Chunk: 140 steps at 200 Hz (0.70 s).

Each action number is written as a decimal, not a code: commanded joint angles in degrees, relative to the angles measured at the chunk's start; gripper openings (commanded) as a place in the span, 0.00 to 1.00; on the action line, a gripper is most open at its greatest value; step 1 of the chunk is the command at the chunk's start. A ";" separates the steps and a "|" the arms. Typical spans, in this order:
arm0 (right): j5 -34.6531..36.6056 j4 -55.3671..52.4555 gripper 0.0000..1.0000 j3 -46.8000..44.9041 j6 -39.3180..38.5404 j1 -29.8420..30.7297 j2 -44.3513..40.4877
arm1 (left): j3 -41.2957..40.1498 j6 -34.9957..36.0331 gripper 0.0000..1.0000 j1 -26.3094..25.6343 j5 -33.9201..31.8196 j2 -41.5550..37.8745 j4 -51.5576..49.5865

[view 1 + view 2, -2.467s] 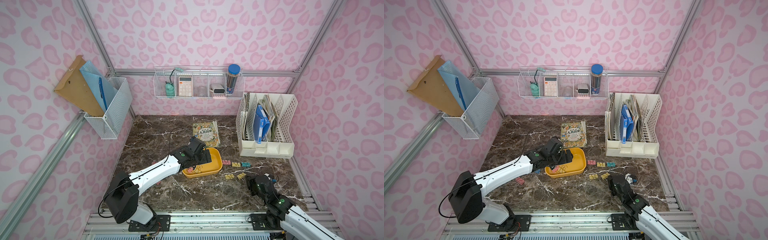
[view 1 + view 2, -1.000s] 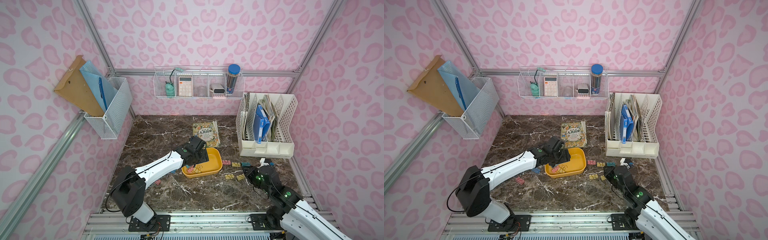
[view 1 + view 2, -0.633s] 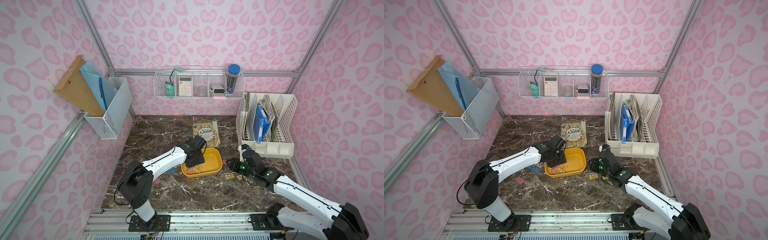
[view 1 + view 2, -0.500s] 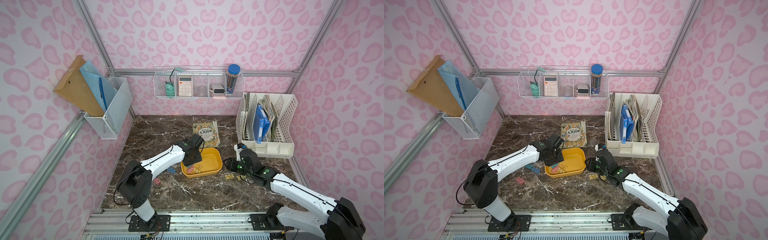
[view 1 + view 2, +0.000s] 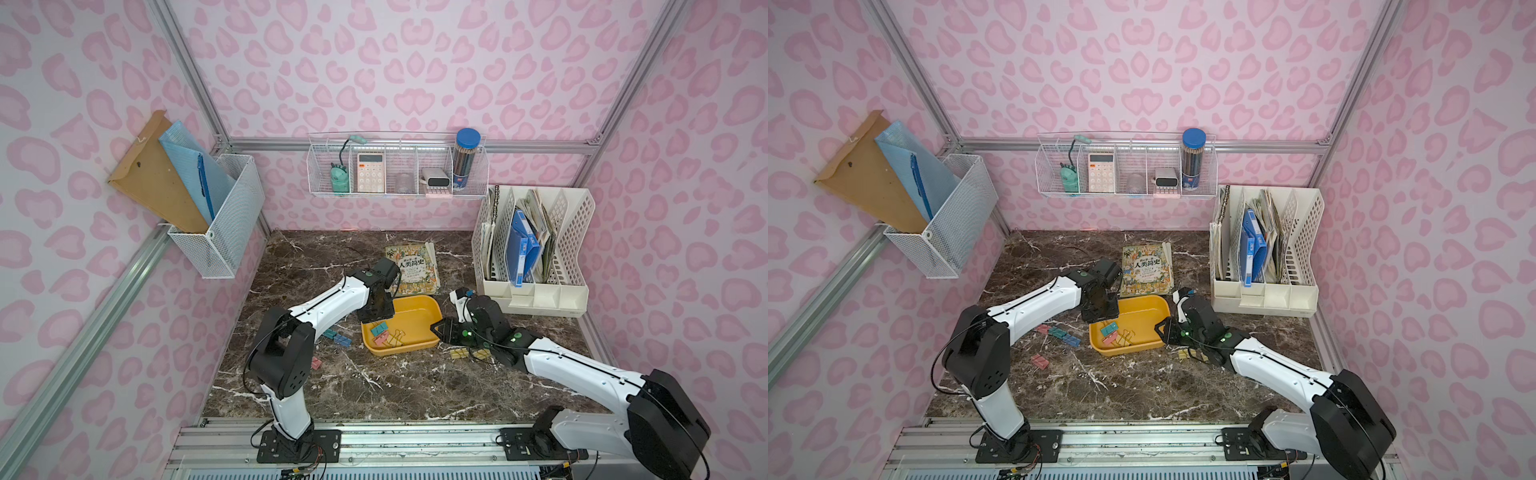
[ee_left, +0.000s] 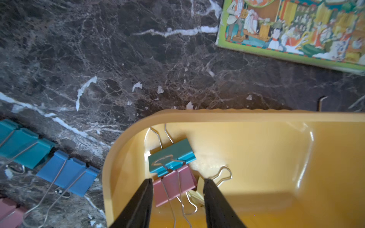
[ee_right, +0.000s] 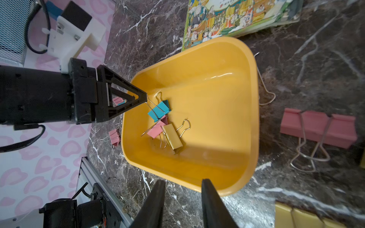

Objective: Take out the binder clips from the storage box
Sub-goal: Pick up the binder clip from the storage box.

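Dark marble surface (image 5: 374,386) between pink spotted walls. Near its middle, yellow storage box (image 5: 415,307), just beside a picture book (image 5: 413,266). Left tool (image 6: 177,179) inside the box, spread, straddling a pink clip (image 6: 173,185). Right tool (image 7: 182,180) spread at the box's rim, pinching nothing. In the box, touching binder clips (image 7: 159,111) in teal, pink, yellow; others scattered on the surface either side.

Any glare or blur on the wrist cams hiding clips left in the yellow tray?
Left wrist view: glare streaks lie on the storage box wall, away from the teal clip and pink clip, both sharp; the book looks soft. Right wrist view: one highlight on the box wall, shadow across part of its floor, yet the yellow clip reads clearly. Both top views: evenly lit.
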 commanded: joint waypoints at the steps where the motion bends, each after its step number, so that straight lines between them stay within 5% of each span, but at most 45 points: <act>1: -1.33 2.32 0.36 0.65 -0.54 0.23 0.69 | 0.55 3.44 0.53 0.25 -1.58 1.05 -2.53; 140: -1.75 0.89 0.36 0.78 1.04 0.72 2.57 | 3.99 12.38 0.35 1.84 0.32 5.80 -2.27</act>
